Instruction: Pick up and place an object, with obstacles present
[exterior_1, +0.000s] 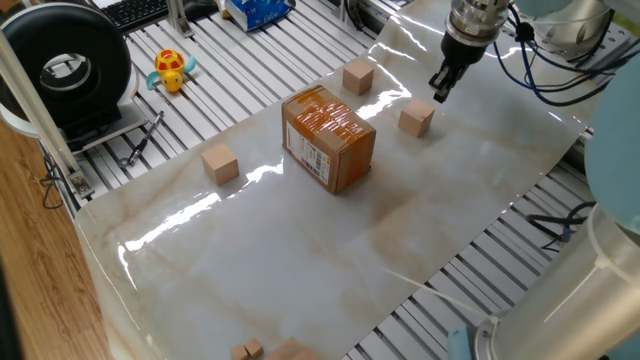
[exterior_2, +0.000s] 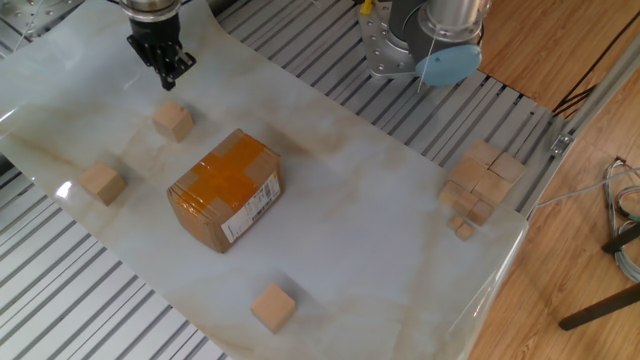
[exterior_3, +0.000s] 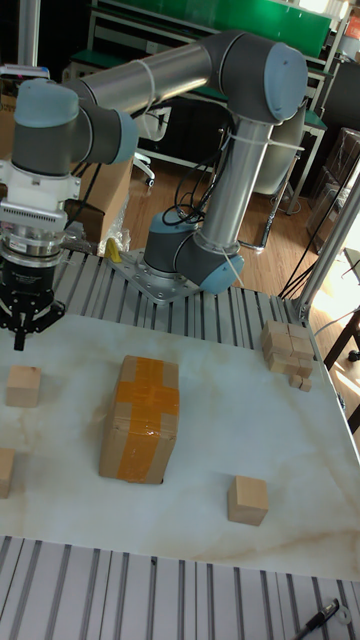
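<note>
Tool: the tool hangs above the counter near its far edge in one fixed view, just beyond the nearest cube. Its fingers stand close together with only a narrow gap and nothing between them; whether they are fully closed cannot be told.
Tool, other views: it shows at and, pointing straight down, clear of the surface.
Object: the wooden cube rests flat on the counter, just beside the tool and not touched by it. It also shows at and.
Obstacle: the cardboard box sits near the middle of the counter, orange-brown tape on top, white barcode label on one side. It lies between the cubes and touches none of them.
Second cube: the second cube lies near the counter's far edge, beyond the box.
Third cube: the third cube lies toward the left edge in one fixed view, apart from the box.
Block pile: a block pile of stacked wooden blocks occupies one corner of the counter.
Off the sheet: a yellow toy turtle and a black reel sit on the slatted frame.
</note>
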